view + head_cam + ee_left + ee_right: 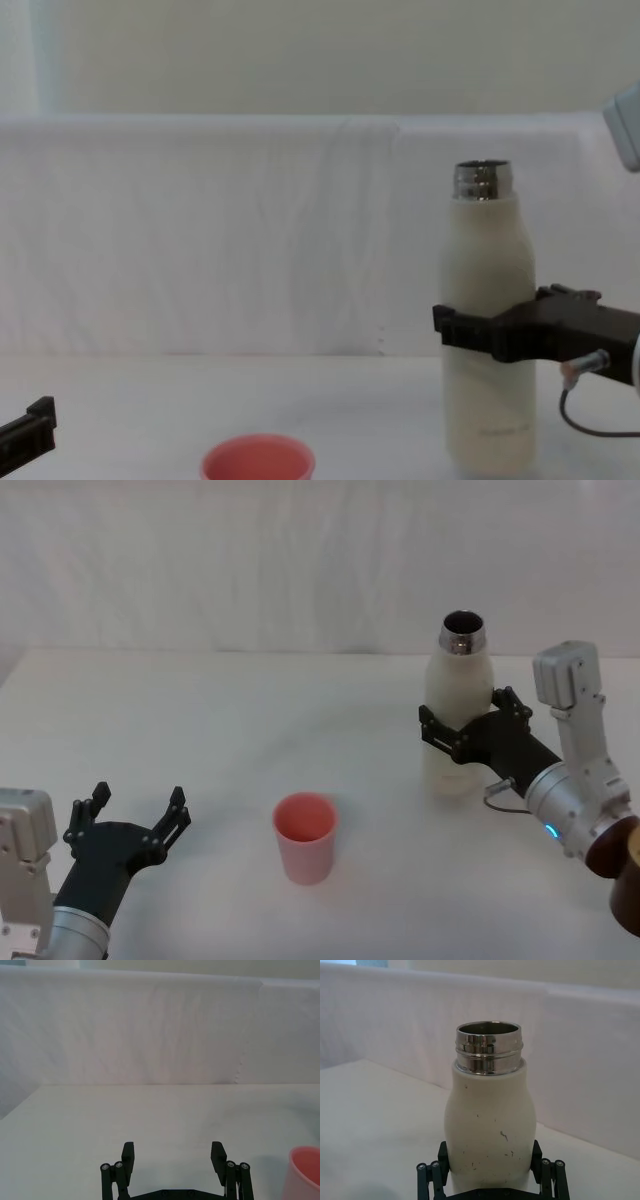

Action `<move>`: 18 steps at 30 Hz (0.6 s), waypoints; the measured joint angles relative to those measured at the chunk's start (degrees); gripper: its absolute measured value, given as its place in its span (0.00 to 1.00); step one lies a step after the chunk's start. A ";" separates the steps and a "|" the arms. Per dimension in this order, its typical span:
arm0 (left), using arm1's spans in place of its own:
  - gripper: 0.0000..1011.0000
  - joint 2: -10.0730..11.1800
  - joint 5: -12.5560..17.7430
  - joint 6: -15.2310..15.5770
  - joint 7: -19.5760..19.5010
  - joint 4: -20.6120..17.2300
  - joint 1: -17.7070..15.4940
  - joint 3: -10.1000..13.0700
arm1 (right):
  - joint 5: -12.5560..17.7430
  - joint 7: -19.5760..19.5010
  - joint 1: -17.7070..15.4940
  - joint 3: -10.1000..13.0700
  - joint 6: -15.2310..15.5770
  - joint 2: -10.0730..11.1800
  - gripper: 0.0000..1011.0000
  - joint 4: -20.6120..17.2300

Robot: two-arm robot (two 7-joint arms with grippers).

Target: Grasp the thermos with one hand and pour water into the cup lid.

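From my station I see the right gripper (456,723) wrapped around the middle of the thermos (457,705), its black fingers (462,328) pressed against the cream body on both sides — closed on it, a little below half height in the chest view. The thermos stands upright on the white counter (250,710), at the right and farther back, its base on or just at the surface; I cannot tell which. Its steel neck (489,1048) is open, with no cap on it, and the right wrist view shows the bottle filling the space between the two fingers, small dark specks on its skin.

The cup lid (304,837) sits upright on the counter nearer to me and to the left of the thermos, well apart from it, mouth up. Its inside looks dry from the head view, though I cannot be certain.

The left gripper (134,825) is low at the near left, fingers spread wide with nothing between them — the cup lid lies to its right, near but not touching.
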 joint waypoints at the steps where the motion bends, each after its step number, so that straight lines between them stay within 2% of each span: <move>1: 0.99 0.00 0.00 0.00 0.00 0.00 0.00 0.00 | -0.78 -0.10 -0.45 -0.01 0.25 0.48 0.95 -1.19; 5: 0.99 0.00 0.00 0.00 0.00 0.00 0.00 0.00 | -3.43 -0.49 -1.11 -0.52 1.07 1.81 0.95 -3.32; 9: 0.99 0.00 0.00 0.00 0.00 0.00 0.00 0.00 | -7.90 -0.61 -1.93 -1.83 2.52 4.07 0.95 -6.69; 18: 0.99 0.00 0.00 0.00 0.00 0.00 0.00 0.00 | -12.63 0.44 -2.60 -2.96 4.03 5.92 0.95 -9.81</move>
